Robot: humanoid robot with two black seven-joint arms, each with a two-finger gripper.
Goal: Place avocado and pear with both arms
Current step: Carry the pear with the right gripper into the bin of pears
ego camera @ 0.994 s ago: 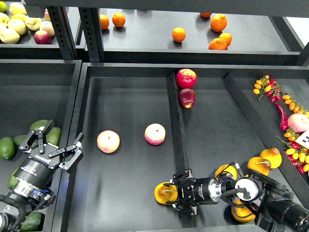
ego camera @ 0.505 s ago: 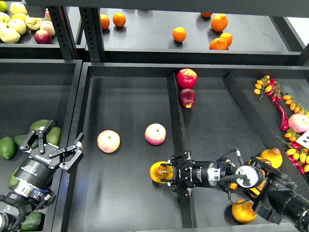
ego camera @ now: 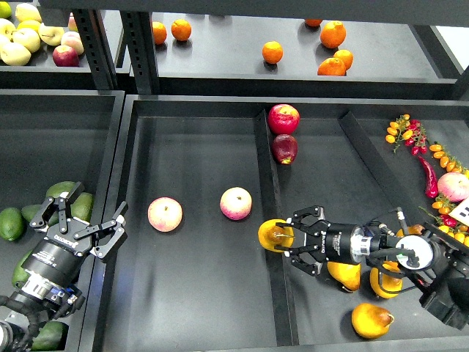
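Note:
My right gripper (ego camera: 291, 238) is shut on a yellow-orange pear (ego camera: 273, 235) with a brownish patch, held over the divider (ego camera: 270, 191) between the two middle compartments. My left gripper (ego camera: 80, 218) is open and empty, over the wall between the left bin and the middle tray. Dark green avocados lie in the left bin: one (ego camera: 10, 224) at the far left, two (ego camera: 79, 205) right behind the left gripper's fingers, more partly hidden under the left arm.
Two round pink-cream fruits (ego camera: 165, 214) (ego camera: 236, 203) lie in the middle-left compartment. Two red apples (ego camera: 283, 118) sit at the divider's far end. More pears (ego camera: 371, 320) lie under my right arm. Oranges (ego camera: 272, 52) are on the upper shelf; peppers and small tomatoes (ego camera: 429, 172) at right.
My right gripper has carried the pear up and to the right, from the front of the middle-left compartment to over the divider. The left arm has not moved.

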